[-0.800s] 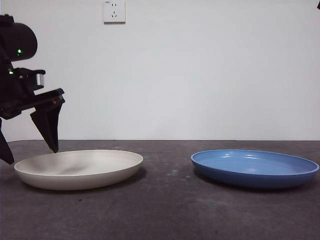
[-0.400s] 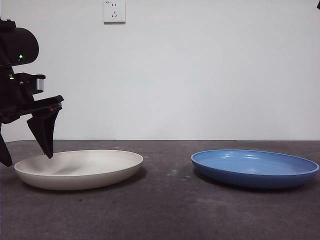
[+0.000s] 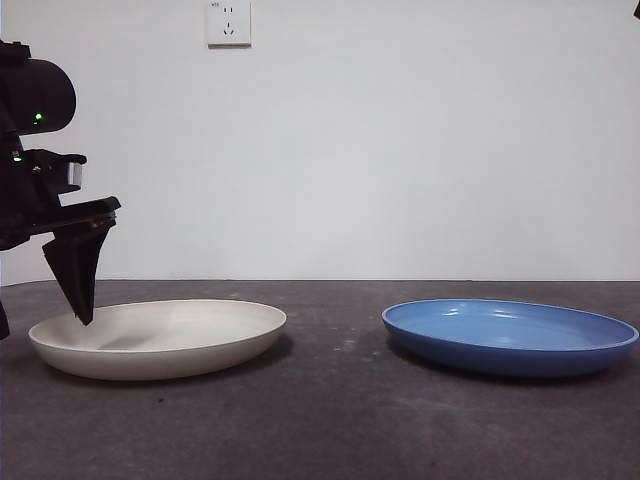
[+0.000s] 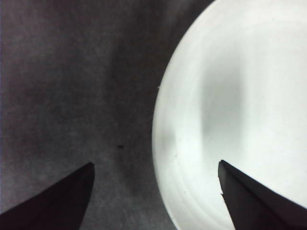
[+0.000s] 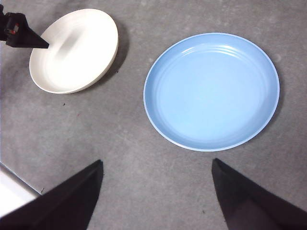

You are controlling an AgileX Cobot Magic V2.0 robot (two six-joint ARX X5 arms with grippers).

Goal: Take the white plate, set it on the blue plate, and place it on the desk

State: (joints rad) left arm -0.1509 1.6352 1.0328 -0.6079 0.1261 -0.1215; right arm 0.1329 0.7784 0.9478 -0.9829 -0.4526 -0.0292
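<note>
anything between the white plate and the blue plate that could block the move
Nothing visible. Only bare desk lies between the white plate and the blue plate. The left gripper, open, straddles the white plate's rim.

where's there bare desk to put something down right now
Bare grey-brown desk lies between the matte cream-white round plate and the glossy blue round plate, and in front of both. It is crowded at the cream plate's outer rim, which the open left hand straddles.
</note>
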